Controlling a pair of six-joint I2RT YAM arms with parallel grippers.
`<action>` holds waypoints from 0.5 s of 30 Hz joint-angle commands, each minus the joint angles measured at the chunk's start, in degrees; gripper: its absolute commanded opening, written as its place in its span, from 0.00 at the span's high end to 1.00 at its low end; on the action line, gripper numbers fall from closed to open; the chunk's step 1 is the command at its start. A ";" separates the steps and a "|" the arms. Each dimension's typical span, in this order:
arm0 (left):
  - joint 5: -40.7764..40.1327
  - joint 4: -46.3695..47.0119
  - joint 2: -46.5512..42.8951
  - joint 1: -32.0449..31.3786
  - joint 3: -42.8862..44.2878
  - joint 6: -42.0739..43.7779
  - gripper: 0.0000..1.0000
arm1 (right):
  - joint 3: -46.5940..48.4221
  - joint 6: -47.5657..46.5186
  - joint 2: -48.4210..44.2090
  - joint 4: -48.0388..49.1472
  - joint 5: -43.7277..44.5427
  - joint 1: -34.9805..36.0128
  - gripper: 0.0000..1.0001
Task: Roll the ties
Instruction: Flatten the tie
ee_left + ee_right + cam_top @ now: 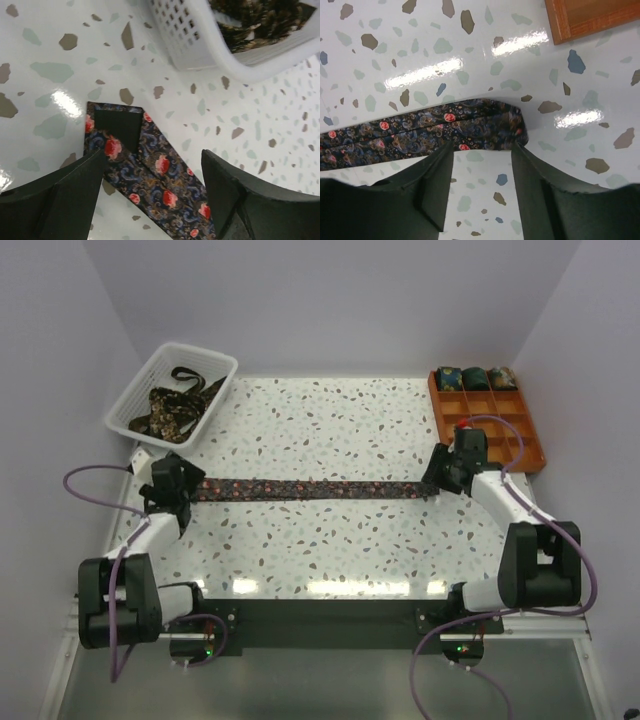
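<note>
**Item 1. Tie in hand.** One long narrow dark necktie with red floral print (315,489) lies flat and full length, left to right, across the middle of the white speckled terrazzo table (330,420). No part of it is rolled. The left end shows a dark lining at its tip; the right end looks narrower and slightly rumpled.

**Item 2. Left gripper** (155,185). Low over the tie's left end, fingers apart, the fabric lying below them and not clamped. Whether a finger touches the cloth cannot be told.

**Item 3. Right gripper** (482,180). Low at the tie's right end, fingers apart, the tie's end just beyond the tips; nothing is held.

**Item 4. Finished stock.** Three small compact rolled ties (475,377) sit side by side in the far row of the orange compartmented tray (505,425), far right. The nearer compartments that show are bare.

**Item 5. Waiting stock.** A loose tangle of dark printed unrolled ties (172,405) sits in the white mesh basket (137,381), far left; their number cannot be told.

**Status.** Judged partway through: three are rolled and stowed, and one is laid out with rolling not yet begun. Left to do are rolling this tie, placing it in the tray, and then working through the basket's contents.
</note>
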 commanded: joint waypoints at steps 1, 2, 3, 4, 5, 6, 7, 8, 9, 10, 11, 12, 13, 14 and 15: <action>6.87 -1.66 -5.25 -0.45 2.70 4.96 0.16 | 2.83 -1.74 -3.28 -2.28 1.60 -0.03 0.45; 7.76 -1.67 -7.35 -1.33 3.04 7.41 0.14 | 2.83 -1.65 -3.90 -2.81 1.78 -0.12 0.42; 8.21 -1.75 -8.24 -3.86 3.40 9.00 0.13 | 2.92 -1.65 -4.52 -4.12 2.91 -0.03 0.38; 8.65 -1.93 -8.85 -5.54 4.01 10.75 0.12 | 2.92 -1.56 -5.48 -4.83 3.71 0.06 0.37; 8.74 -2.10 -9.38 -6.34 4.80 14.51 0.12 | 3.01 -1.56 -5.93 -5.53 4.41 0.06 0.36; 8.91 -2.71 -9.21 -10.96 6.81 16.38 0.12 | 3.10 -1.56 -6.28 -6.93 4.42 0.15 0.36; 10.57 -2.98 -8.86 -12.31 8.05 17.88 0.15 | 3.27 -1.74 -6.63 -7.55 4.16 0.93 0.36; 12.24 -3.07 -7.47 -13.28 9.19 19.98 0.16 | 3.45 -1.82 -6.90 -8.17 4.07 1.72 0.37; 14.08 -3.07 -6.58 -14.68 11.46 20.70 0.17 | 3.62 -2.00 -6.90 -9.39 4.76 2.77 0.39; 17.76 -3.25 -5.44 -15.31 12.88 21.23 0.19 | 3.97 -2.18 -6.73 -10.10 5.38 5.31 0.40; 19.27 -3.60 -2.91 -15.92 15.76 22.27 0.21 | 4.06 -2.09 -6.11 -10.54 6.25 6.81 0.42; 20.77 -4.30 -1.67 -17.49 17.27 22.81 0.21 | 3.98 -2.00 -5.76 -10.81 7.66 8.13 0.45; 22.78 -5.00 -0.35 -18.29 18.85 23.33 0.23 | 3.80 -1.31 -5.32 -10.64 8.37 11.10 0.48; 23.67 -5.88 2.10 -19.08 22.09 24.47 0.23 | 3.45 -0.78 -4.80 -10.37 8.37 12.26 0.50; 24.38 -8.58 3.17 -20.31 23.77 25.18 0.23 | 3.36 -0.25 -3.48 -9.85 8.02 13.15 0.51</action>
